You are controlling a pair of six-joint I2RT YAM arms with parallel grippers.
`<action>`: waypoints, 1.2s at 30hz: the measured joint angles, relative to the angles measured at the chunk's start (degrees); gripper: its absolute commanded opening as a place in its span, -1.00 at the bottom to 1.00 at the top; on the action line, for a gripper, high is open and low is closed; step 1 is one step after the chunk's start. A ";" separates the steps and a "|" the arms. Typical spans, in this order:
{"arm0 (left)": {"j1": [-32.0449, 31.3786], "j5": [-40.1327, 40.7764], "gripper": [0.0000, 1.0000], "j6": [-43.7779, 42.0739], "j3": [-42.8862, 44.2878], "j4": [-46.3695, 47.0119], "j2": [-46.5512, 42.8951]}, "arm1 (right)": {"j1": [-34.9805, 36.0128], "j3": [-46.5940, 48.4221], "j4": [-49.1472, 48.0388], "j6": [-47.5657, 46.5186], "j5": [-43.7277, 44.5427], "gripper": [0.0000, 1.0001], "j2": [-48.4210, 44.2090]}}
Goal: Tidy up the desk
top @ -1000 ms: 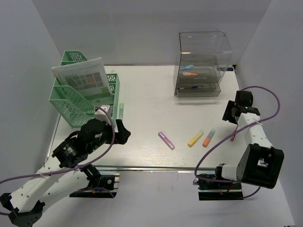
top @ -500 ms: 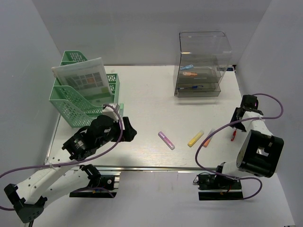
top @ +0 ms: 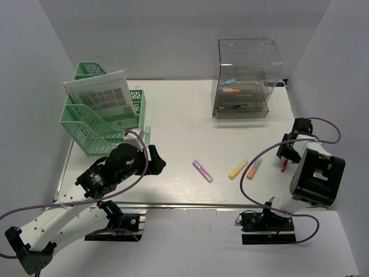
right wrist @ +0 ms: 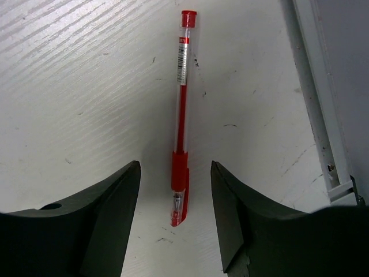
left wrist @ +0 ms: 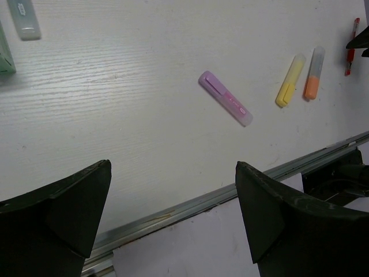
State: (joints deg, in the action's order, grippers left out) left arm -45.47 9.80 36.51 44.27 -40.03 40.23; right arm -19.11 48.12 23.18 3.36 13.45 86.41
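While left jaws gape above desk (left wrist: 115,115), right jaws (also apart) straddle red pen (right wrist: 180,115).

White desk (top: 173,124), silver front rail.

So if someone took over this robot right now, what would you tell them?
Left end effector: open, empty, over the front of the desk.
Right end effector: open, straddling the red pen, not gripping.
Loose: purple marker, yellow marker, orange marker mid-desk; pale marker by the green rack.
Done: some pens in the clear drawers.
Left: stow the loose items.
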 measured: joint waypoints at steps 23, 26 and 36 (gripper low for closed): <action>0.00 0.11 0.96 -0.02 -0.74 0.07 -2.49 | -1.07 1.42 -4.22 -0.74 -4.52 0.00 5.40; 0.00 0.20 0.96 -0.02 -0.74 -0.15 -3.10 | -1.66 2.45 -4.00 -1.03 -6.75 0.00 6.45; 0.00 0.52 0.96 -0.04 -0.72 -1.07 -4.39 | -2.36 4.26 -3.67 -2.91 -10.23 -0.05 8.17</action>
State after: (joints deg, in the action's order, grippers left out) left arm -45.47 10.33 36.47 43.55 -41.10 35.83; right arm -21.47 52.38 19.51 0.45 3.22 94.59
